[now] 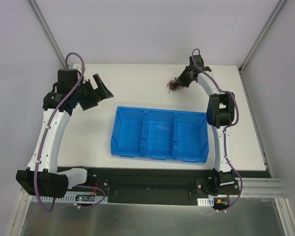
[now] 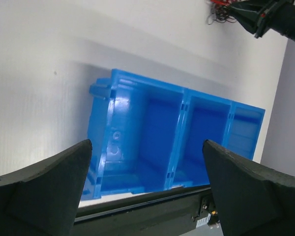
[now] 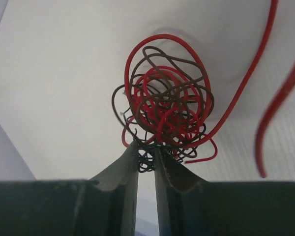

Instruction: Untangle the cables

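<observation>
The cables [image 3: 164, 105] are a tangled ball of thin red, brown and black wires. In the top view the tangle [image 1: 175, 84] sits toward the back of the white table, a little right of the middle. My right gripper [image 3: 146, 150] is shut on black loops at the near edge of the ball; it also shows in the top view [image 1: 183, 81]. One red wire [image 3: 280, 93] trails off to the right. My left gripper [image 1: 102, 90] is open and empty, held above the table at the far left; its fingers [image 2: 64, 172] frame the blue tray.
A blue three-compartment tray [image 1: 160, 133] stands in the middle of the table, also seen in the left wrist view [image 2: 177, 137]. A black base rail [image 1: 152, 179] runs along the near edge. Grey walls close in the table's far side.
</observation>
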You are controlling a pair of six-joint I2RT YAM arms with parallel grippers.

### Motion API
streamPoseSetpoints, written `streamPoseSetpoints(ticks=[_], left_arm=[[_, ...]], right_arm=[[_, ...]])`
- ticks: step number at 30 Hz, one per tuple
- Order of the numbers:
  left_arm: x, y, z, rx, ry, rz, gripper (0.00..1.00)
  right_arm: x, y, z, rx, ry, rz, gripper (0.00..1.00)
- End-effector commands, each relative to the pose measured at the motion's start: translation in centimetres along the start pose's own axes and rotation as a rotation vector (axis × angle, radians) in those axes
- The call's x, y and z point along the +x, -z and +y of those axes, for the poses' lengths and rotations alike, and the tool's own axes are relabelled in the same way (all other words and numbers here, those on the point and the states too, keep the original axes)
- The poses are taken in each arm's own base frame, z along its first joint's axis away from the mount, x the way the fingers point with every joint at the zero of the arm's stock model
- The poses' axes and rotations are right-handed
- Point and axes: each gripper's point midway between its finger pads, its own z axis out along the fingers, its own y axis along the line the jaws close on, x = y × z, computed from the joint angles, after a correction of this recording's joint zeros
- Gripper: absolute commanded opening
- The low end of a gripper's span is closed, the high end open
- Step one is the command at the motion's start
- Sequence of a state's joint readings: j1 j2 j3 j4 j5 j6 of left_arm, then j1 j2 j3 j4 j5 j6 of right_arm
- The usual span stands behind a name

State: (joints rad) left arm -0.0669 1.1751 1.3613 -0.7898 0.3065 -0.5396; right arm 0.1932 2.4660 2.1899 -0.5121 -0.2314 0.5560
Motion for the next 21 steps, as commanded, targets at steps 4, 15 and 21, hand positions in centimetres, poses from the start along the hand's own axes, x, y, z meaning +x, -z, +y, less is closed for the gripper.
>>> streamPoseSetpoints(ticks=[4, 15, 21], left_arm=[[-2.5, -3.3, -6.7, 0.337, -0.059, -0.016, 0.84], [0.1, -12.1, -17.0, 0.519, -0.242, 0.089, 0.89], [-0.3, -16.5, -19.5, 0.544, -0.254, 0.108, 0.7]], right_arm=[[1.8, 9.0, 7.9, -0.277, 0.064, 0.109, 0.01], [6.2, 16.4, 10.8, -0.489, 0.03, 0.266, 0.01], [8.3, 17.9, 11.5, -0.543, 0.01, 0.346, 0.01]])
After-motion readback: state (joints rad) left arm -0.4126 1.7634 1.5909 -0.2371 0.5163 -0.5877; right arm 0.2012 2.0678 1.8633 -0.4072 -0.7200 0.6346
